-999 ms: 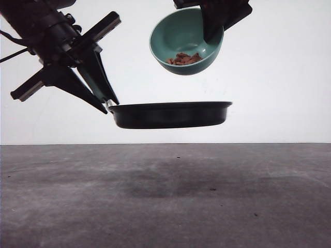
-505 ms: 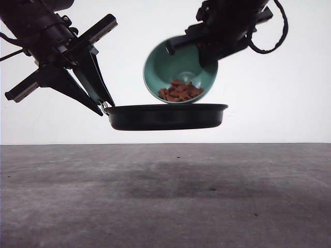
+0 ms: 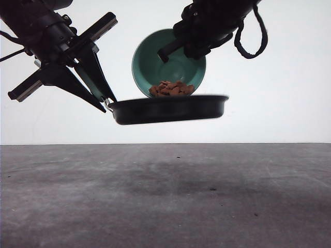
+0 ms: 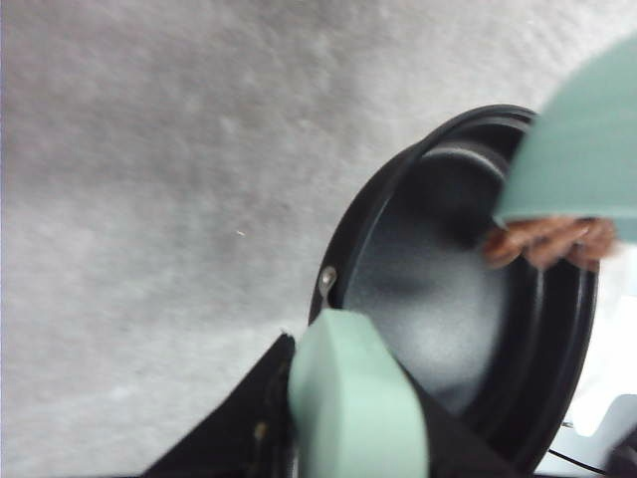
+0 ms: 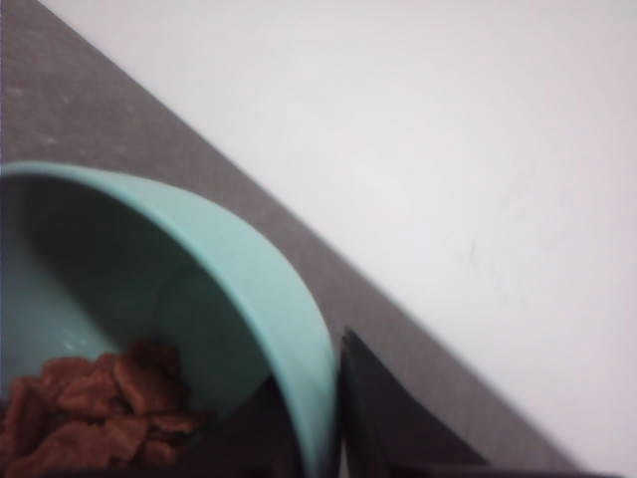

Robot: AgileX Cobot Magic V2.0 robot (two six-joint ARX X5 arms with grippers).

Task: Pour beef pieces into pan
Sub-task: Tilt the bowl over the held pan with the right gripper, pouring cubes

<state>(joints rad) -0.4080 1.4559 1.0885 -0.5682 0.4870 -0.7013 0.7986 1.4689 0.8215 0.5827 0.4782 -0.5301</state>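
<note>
The black pan (image 3: 170,109) hangs in the air over the table, held level by its mint-green handle (image 4: 356,396). My left gripper (image 3: 106,101) (image 4: 348,423) is shut on that handle. A teal bowl (image 3: 166,61) (image 4: 587,149) (image 5: 254,274) is tipped steeply over the pan's far side, its mouth facing the front camera. My right gripper (image 3: 190,47) (image 5: 323,403) is shut on the bowl's rim, one finger inside and one outside. The beef pieces (image 3: 171,89) (image 4: 549,241) (image 5: 92,406) lie heaped at the bowl's low lip, just above the pan's rim.
The grey table (image 3: 165,196) lies well below the pan, with a white wall behind it. A black cable loop (image 3: 251,39) hangs from the right arm.
The bowl has come down and to the left, tipping further, and the beef has slid to its lower lip. The pan has risen slightly with the left gripper.
</note>
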